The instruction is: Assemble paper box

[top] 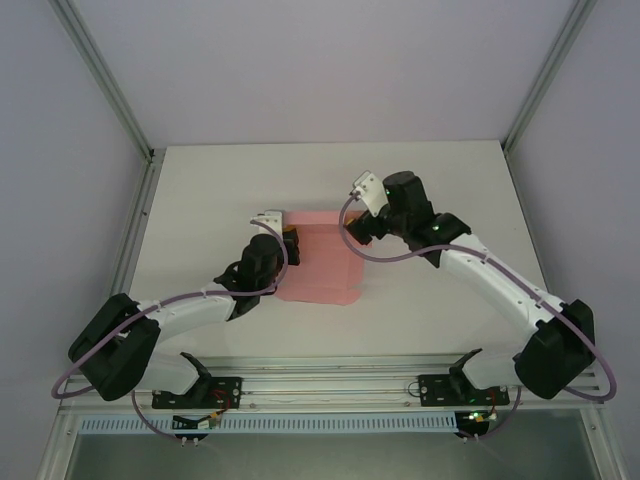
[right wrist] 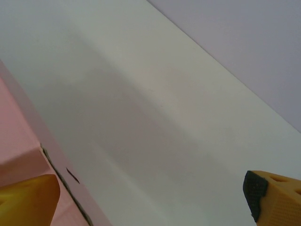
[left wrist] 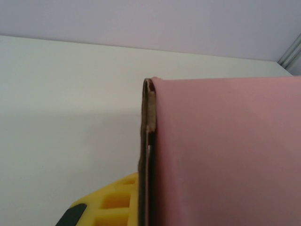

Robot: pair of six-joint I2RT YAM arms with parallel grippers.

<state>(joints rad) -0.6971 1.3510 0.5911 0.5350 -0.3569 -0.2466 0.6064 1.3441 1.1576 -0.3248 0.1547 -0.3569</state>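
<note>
Pale pink thin-card paper box (left wrist: 225, 150), above mid-worktop (top: 200, 200): left edge pinched in the closed left tool (top: 283, 236). Right tool (top: 352, 232) gapes wide, near the far right corner. Step: folding walls, judged early. Next likely needs the right tool clamping its flap.

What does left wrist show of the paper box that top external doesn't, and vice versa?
Left wrist: the edge of the paper box close up, its card layers doubled together, beside a yellow finger. Top external: the sheet held up above the table, the left gripper at its left edge, the right gripper at its far right corner. Both: the pink card and the white table.
</note>
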